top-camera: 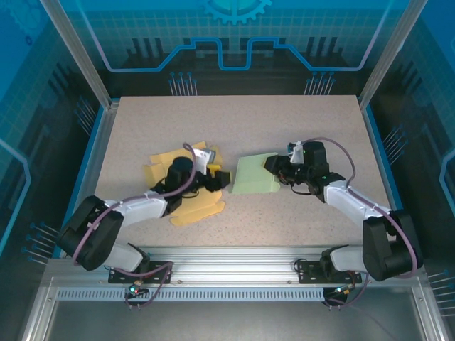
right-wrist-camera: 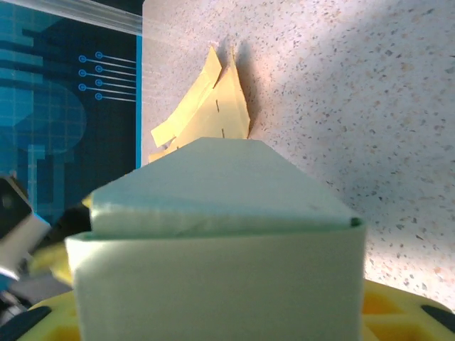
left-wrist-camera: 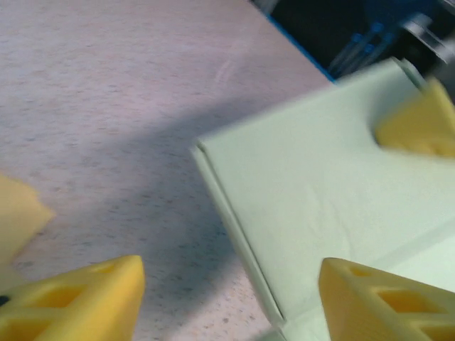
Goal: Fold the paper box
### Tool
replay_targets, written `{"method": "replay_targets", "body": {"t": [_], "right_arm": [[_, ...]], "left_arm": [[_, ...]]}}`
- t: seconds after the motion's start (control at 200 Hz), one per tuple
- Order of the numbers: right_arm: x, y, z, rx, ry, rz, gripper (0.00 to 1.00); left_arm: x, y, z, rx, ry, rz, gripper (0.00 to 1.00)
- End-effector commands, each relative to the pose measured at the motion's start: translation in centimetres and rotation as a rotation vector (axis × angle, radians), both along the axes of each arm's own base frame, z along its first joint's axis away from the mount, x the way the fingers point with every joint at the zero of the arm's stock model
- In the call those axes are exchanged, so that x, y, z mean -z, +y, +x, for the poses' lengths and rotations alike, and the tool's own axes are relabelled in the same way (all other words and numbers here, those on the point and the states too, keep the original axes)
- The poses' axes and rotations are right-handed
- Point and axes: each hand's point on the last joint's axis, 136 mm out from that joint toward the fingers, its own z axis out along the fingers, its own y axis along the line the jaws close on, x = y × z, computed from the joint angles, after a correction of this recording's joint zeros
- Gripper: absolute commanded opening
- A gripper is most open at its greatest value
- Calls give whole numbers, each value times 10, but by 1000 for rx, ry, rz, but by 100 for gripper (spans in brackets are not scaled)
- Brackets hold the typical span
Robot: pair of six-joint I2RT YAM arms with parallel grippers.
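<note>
The left claw stands open, its yellow fingers spread around a corner of the green paper box. The right claw is clamped on the box's opposite end. Nearest the bases, a yellow paper sheet lies under the left arm. The box is held up above mid-bench, and more yellow paper lies further back.

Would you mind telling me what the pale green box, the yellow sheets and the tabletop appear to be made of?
Green box: likely thin matte card; crisp creases, visible edge thickness. Yellow sheets: probably the same matte paperboard; flat die-cut flaps with slits. Tabletop: speckled, stone-look laminate or composite, slight sheen; can't tell which.
</note>
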Motion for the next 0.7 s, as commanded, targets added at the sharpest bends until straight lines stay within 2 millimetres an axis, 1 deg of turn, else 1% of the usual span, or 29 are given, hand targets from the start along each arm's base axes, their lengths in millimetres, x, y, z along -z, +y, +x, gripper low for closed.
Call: {"method": "replay_targets", "body": {"t": [0.0,0.035,0.105,0.185,0.29,0.31,0.325,0.38,0.475,0.56,0.695], "right_arm": [[-4,-11,-6,38,54,38,48],[-7,-12,-7,39,59,51,48],[-13,-15,-7,43,75,81,47],[-18,-18,-7,48,83,104,47],[-21,-21,-8,68,91,117,47],[-22,-20,-8,71,92,120,47],[-22,-20,-8,73,93,122,47],[-22,-21,-8,82,95,131,47],[-24,-21,-7,88,96,139,47],[-26,-20,-7,88,97,147,47],[-27,-20,-8,89,97,148,47]], "left_arm": [[-67,-35,-42,215,-576,34,77],[-69,-40,-50,232,-657,79,79],[-66,-50,-58,259,-743,174,81],[-60,-56,-58,247,-821,301,85],[-53,-57,-47,193,-877,410,91],[-52,-59,-46,189,-888,433,98],[-50,-60,-44,185,-893,450,99],[-42,-64,-41,191,-909,517,99],[-34,-72,-33,182,-933,602,99],[-37,-72,-15,110,-934,641,99],[-37,-79,2,69,-957,712,99]]}}
